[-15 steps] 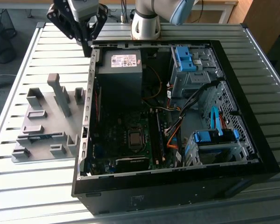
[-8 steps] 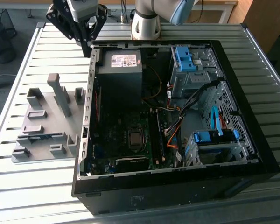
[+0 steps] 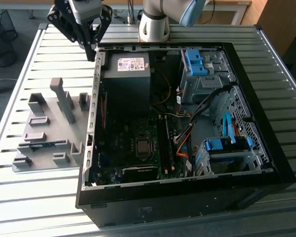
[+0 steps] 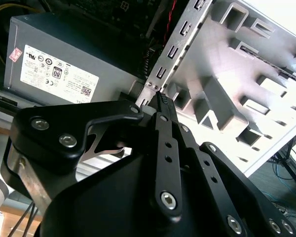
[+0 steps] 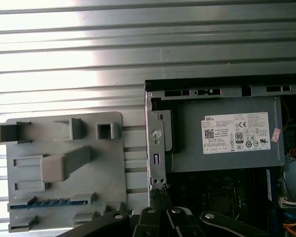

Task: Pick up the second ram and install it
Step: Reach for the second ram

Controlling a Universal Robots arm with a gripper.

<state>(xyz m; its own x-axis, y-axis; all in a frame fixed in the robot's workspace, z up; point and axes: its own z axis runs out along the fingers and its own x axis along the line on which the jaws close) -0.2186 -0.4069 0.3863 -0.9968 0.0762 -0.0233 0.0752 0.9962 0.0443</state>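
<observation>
While my gripper (image 3: 92, 48) hovers over the case (image 3: 187, 207) corner, fingers pressed together and empty, the ram (image 5: 48, 202) lies in the fixture (image 5: 64, 133); the power supply (image 5: 222, 160) bears a white label (image 5: 237, 134).

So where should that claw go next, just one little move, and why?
Probably a short shift toward the exterior view's left, over the grey fixture. The gripper hangs shut and empty at the corner of the computer case, while the blue-green ram lies in a fixture slot, apart from it. It likely must get above the stick first.
</observation>
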